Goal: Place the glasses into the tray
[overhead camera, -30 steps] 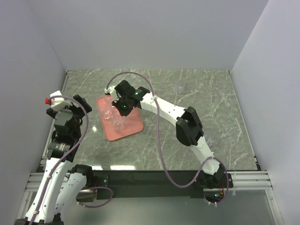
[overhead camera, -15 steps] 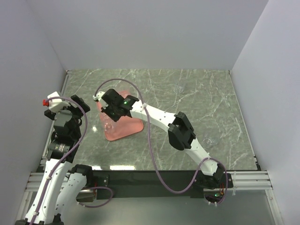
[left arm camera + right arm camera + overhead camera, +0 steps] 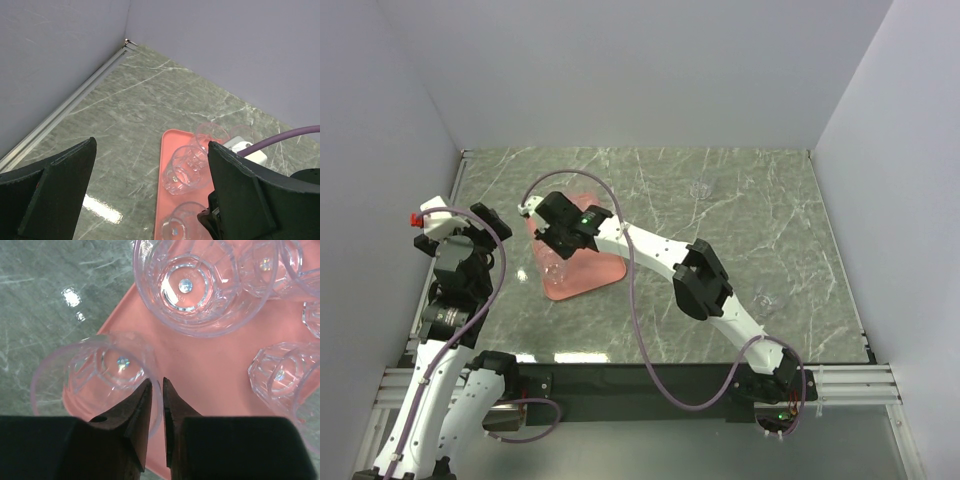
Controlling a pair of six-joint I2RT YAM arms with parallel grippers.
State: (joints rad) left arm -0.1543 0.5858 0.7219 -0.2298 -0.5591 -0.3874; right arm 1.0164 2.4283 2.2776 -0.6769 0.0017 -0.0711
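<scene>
The salmon-pink tray (image 3: 602, 272) lies left of centre on the table. My right gripper (image 3: 156, 390) reaches over the tray's left part (image 3: 552, 243), shut on the rim of a clear glass (image 3: 95, 372). That glass hangs over the tray's edge (image 3: 210, 365). Several other glasses stand in the tray, the nearest (image 3: 205, 280) just beyond the held one. My left gripper (image 3: 151, 145) is open and empty, left of the tray (image 3: 167, 150), and shows in the top view (image 3: 480, 225). Two glasses (image 3: 700, 187) (image 3: 767, 300) stand on the table to the right.
The grey side wall and its metal base rail (image 3: 75, 100) run close by on the left. The right arm (image 3: 650, 250) and its purple cable (image 3: 630, 290) stretch across the middle of the marble table (image 3: 770, 220).
My right gripper has moved left across the tray with the glass, from its middle to its left part. In the last half second it has barely moved. The left arm has stayed put.
</scene>
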